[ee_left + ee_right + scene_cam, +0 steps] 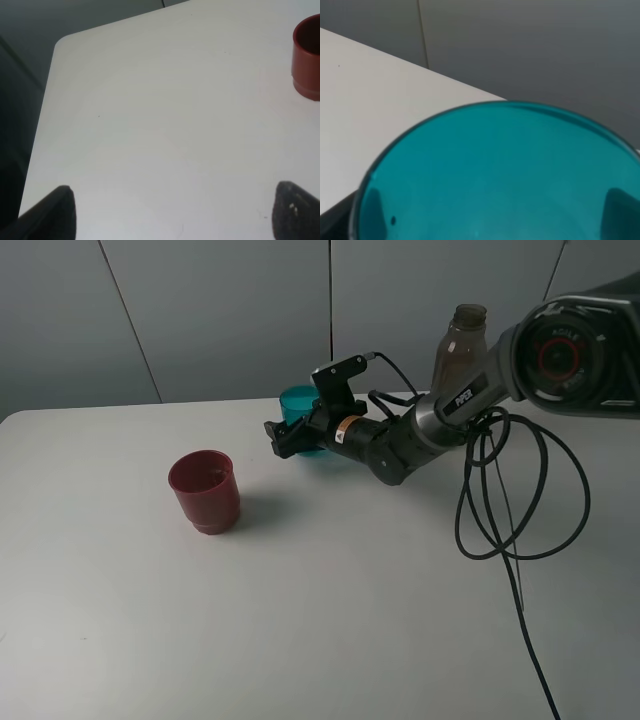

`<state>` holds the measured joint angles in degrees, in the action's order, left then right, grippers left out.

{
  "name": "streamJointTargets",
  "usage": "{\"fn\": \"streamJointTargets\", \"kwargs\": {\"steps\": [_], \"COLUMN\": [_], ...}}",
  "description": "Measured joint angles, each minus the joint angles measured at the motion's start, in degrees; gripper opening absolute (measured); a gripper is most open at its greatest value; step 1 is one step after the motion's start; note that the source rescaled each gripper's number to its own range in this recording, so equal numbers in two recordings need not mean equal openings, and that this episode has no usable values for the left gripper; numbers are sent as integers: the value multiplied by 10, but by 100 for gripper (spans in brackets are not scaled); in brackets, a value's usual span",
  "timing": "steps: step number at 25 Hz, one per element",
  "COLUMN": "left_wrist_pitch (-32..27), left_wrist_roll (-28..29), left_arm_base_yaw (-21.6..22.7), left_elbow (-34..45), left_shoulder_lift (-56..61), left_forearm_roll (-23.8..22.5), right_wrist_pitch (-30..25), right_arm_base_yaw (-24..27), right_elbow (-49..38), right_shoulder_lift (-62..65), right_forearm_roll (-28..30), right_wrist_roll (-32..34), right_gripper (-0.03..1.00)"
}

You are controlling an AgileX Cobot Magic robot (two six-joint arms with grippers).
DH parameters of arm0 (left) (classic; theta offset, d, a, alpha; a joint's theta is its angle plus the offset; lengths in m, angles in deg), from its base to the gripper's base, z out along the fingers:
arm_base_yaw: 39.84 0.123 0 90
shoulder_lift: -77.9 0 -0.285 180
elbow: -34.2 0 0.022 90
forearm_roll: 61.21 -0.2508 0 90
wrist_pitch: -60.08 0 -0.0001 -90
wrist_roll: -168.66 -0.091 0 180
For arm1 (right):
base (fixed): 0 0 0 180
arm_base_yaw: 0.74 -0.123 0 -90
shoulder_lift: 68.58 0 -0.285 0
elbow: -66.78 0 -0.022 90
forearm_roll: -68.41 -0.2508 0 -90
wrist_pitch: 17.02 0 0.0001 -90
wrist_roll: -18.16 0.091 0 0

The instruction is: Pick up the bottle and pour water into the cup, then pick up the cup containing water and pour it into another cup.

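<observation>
One teal cup (pixel 297 405) between right pincer (pixel 288 437) fingers — grip unclear.

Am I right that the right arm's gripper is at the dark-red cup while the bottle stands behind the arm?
Not quite: the exterior high view shows the right gripper at the teal cup, not the dark-red cup, which stands apart to the left. The bottle does stand behind the arm.
</observation>
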<state>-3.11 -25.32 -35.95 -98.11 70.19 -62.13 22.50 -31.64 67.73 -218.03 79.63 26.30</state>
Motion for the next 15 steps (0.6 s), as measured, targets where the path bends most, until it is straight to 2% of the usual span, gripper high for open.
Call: {"fn": "streamJointTargets", "kwargs": {"steps": [2,5,12,15], "left_wrist_pitch": [0,0,0,0], "left_wrist_roll": [0,0,0,0], "left_arm_base_yaw": [0,0,0,0], "left_elbow": [0,0,0,0], "left_shoulder_lift": [0,0,0,0], "left_forearm_roll": [0,0,0,0], "right_wrist_pitch": [-24,-93,-297,-317], "right_arm_base_yaw": [0,0,0,0], "right_elbow": [0,0,-6,-43], "right_shoulder_lift": [5,25,91,126], "right_forearm_roll": [0,0,18,41], "right_wrist_roll": [0,0,0,0], "right_gripper": [99,99,99,99]}}
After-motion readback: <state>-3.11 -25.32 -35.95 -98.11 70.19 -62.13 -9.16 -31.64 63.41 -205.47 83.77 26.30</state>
